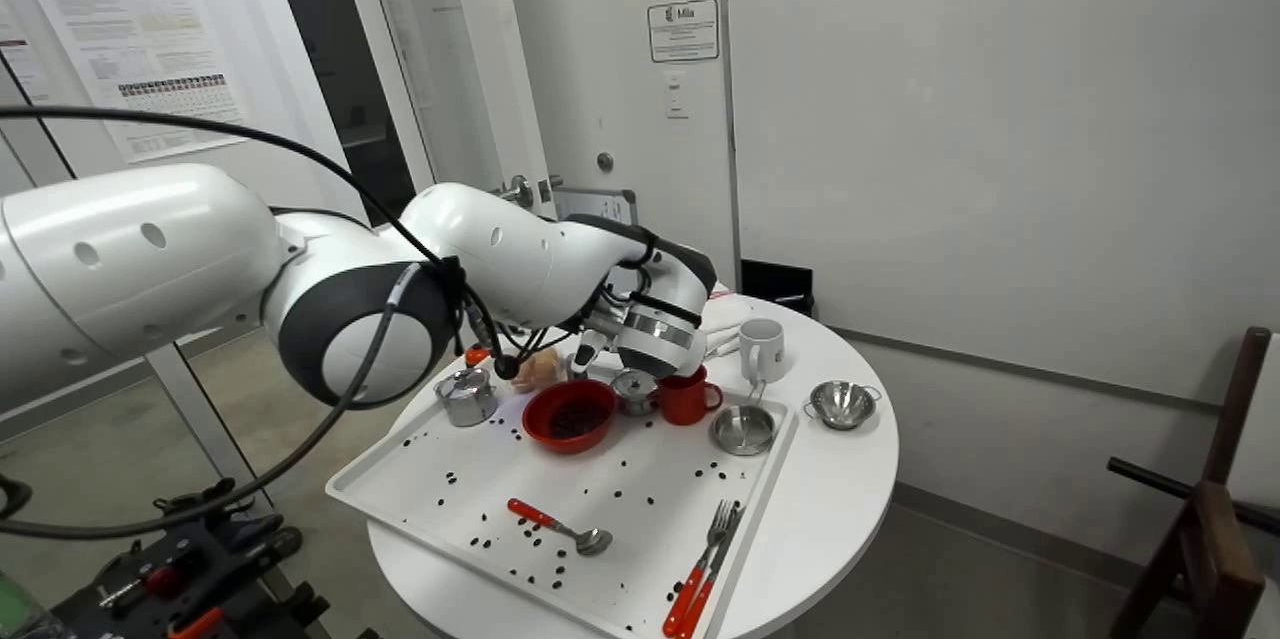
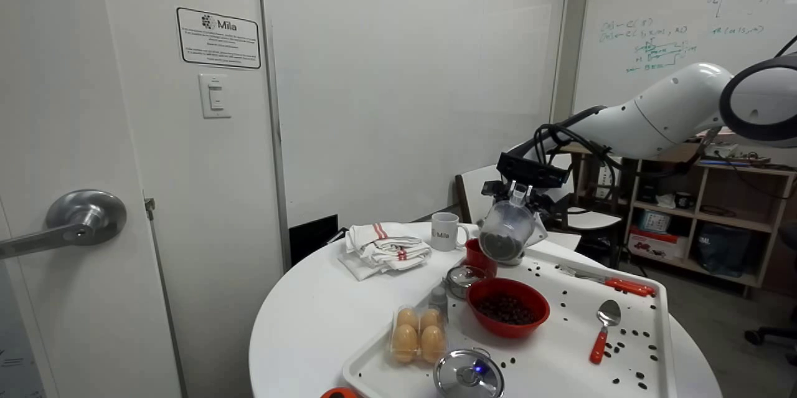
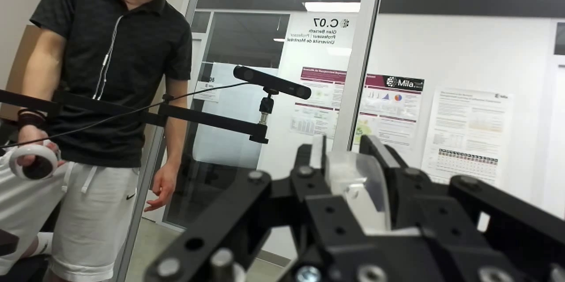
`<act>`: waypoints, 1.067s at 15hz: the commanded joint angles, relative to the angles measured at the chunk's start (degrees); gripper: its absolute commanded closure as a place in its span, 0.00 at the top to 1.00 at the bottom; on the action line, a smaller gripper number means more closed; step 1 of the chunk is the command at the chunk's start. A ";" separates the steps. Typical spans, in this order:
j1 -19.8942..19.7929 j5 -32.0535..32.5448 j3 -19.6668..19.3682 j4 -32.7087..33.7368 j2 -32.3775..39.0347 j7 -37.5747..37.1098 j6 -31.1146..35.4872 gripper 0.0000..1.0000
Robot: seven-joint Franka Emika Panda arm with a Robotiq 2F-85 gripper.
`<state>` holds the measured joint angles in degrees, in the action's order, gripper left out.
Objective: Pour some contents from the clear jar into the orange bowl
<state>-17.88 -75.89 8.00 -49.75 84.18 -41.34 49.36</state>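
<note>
Pincer (image 3: 346,148), nearly closed, grips the tilted clear jar (image 2: 505,233); the tray (image 1: 545,474) overhangs an edge of the bench (image 1: 850,479); I see a whiteboard (image 2: 691,43).

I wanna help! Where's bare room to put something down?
Bare tabletop shows between the folded towels, the eggs and the table's edge. Another strip lies between the tray and the edge, by the two-handled metal bowl. It's crowded around the red bowl: eggs, lidded pots, red mug, with the gripper holding the clear jar nearby. Dark bits dot the tray.
</note>
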 commanded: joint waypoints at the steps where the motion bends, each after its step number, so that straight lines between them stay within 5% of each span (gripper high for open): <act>1: 0.54 -0.95 -1.16 0.06 -0.11 0.26 -0.40 0.25; 2: 0.53 -0.94 -1.18 0.13 -0.13 0.26 -0.40 0.25; 3: 0.53 -0.94 -1.19 0.15 -0.13 0.26 -0.39 0.09; 16: -0.05 -3.65 -0.14 -2.80 -0.08 1.78 -2.84 0.08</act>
<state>-17.78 -77.60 7.68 -51.88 84.15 -40.85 48.77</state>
